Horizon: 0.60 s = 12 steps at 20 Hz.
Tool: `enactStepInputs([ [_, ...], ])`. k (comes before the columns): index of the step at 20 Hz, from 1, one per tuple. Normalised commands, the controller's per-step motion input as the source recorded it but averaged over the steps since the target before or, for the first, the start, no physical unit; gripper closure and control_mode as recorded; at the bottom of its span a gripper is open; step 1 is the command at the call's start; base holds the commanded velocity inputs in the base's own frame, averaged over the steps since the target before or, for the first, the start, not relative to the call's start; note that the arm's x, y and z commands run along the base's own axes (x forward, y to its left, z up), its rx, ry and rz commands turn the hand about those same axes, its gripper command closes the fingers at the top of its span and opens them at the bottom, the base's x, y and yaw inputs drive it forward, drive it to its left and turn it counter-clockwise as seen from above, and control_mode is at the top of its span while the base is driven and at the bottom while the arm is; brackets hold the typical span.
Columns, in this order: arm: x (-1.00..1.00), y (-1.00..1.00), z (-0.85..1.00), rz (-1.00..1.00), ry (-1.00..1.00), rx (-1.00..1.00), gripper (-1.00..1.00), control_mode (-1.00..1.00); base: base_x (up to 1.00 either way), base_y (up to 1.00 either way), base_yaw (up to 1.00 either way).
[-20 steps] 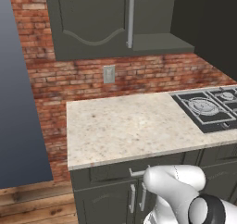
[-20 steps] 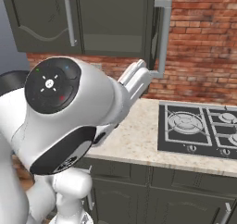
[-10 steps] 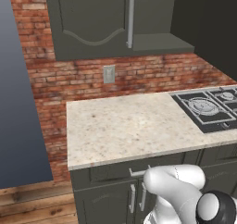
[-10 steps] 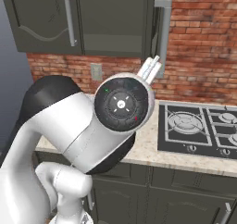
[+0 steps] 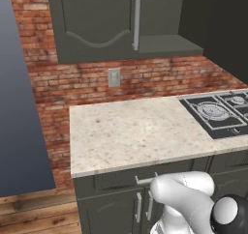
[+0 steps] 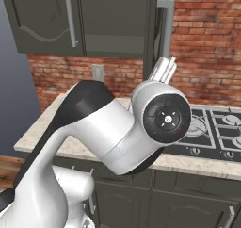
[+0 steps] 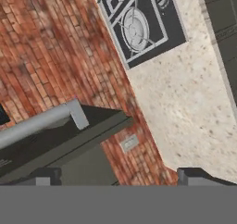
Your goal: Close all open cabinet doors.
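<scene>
Gripper [image 7: 118, 177] spread wide and empty, just near the open cabinet door [image 6: 157, 34] over the counter [image 5: 131, 131]; I'd press flat beside its handle [image 7: 39, 121], not catch the bar.

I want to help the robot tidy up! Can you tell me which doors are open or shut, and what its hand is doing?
Left upper cabinet door: shut.
Right upper cabinet door: swung open, edge-on, its silver handle in front of the hand.
Lower cabinet doors: shut.
Drawer: shut.
Gripper: open, holding nothing.
</scene>
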Motion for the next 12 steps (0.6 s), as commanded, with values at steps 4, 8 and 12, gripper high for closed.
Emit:
enactStepInputs([
  [4, 0.42, -0.1, -0.08, 0.02, -0.01, -0.06, -1.0, -1.0, 0.0, 0.0, 0.0],
  [8, 0.3, -0.19, -0.04, 0.07, -0.06, -0.06, -1.0, -1.0, 0.0, 0.0, 0.0],
  [12, 0.21, -0.25, -0.01, 0.17, -0.08, 0.0, -1.0, -1.0, 0.0, 0.0, 0.0],
])
